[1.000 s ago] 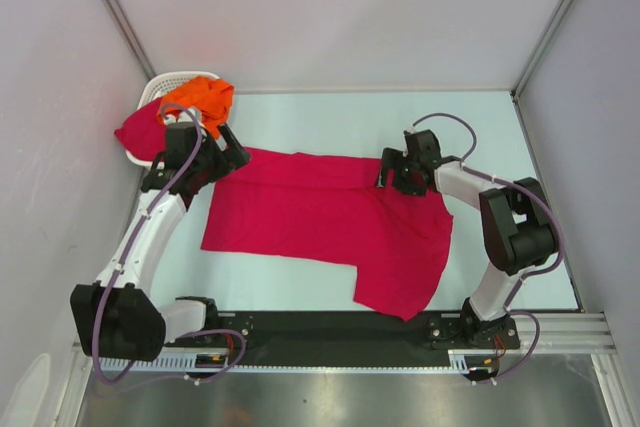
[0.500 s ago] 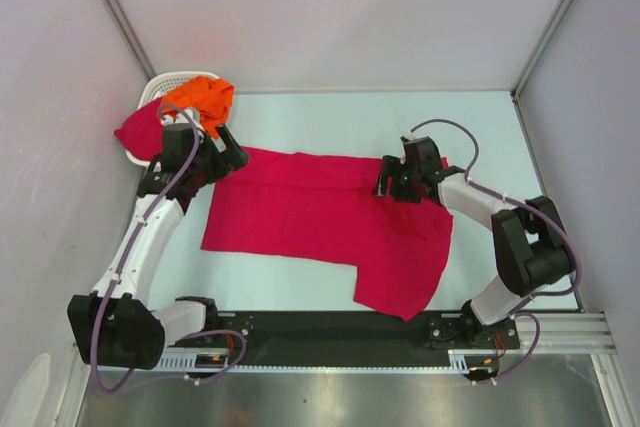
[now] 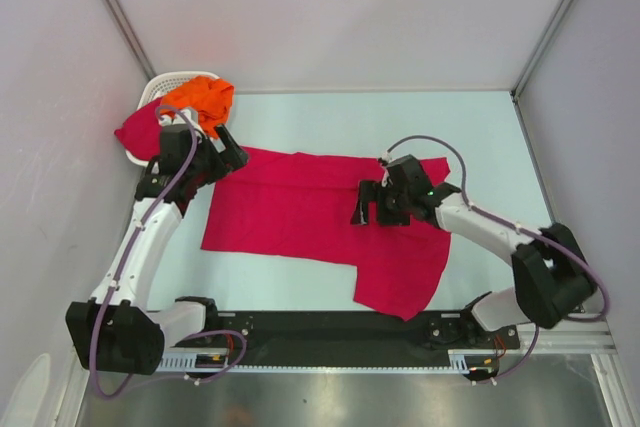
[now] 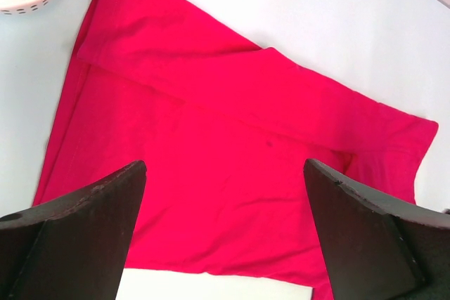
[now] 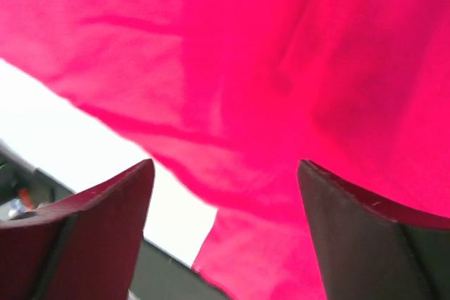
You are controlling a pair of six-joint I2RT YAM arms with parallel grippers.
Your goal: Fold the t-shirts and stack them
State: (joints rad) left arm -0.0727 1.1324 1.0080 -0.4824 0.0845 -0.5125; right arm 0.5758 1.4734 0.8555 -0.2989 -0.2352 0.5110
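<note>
Wrist views: left end effector (image 4: 223,165), right end effector (image 5: 225,164) both spread wide, empty, above crimson t-shirt (image 3: 300,209).

Matt crimson cloth t-shirt (image 3: 290,212) (softly creased), white slotted plastic basket (image 3: 152,87), smooth pale tabletop (image 3: 480,137)

**Crimson, orange and white on a pale bench**

The spread t-shirt (image 3: 300,212) is plain crimson-pink with no print, a shade deeper along its creases. The second t-shirt (image 3: 135,134), at the basket (image 3: 152,87), is the same crimson-pink. The orange t-shirt (image 3: 200,97) beside it is bright and plain. The basket is white, with rows of small dark slots on its wall. The bench (image 3: 400,122) is a pale blue-green. The left arm (image 3: 140,237) and right arm (image 3: 490,232) are white with black joints, and their cables (image 3: 425,142) are mauve-grey. The left claw (image 4: 225,173) and right claw (image 5: 225,170) are black.
</note>
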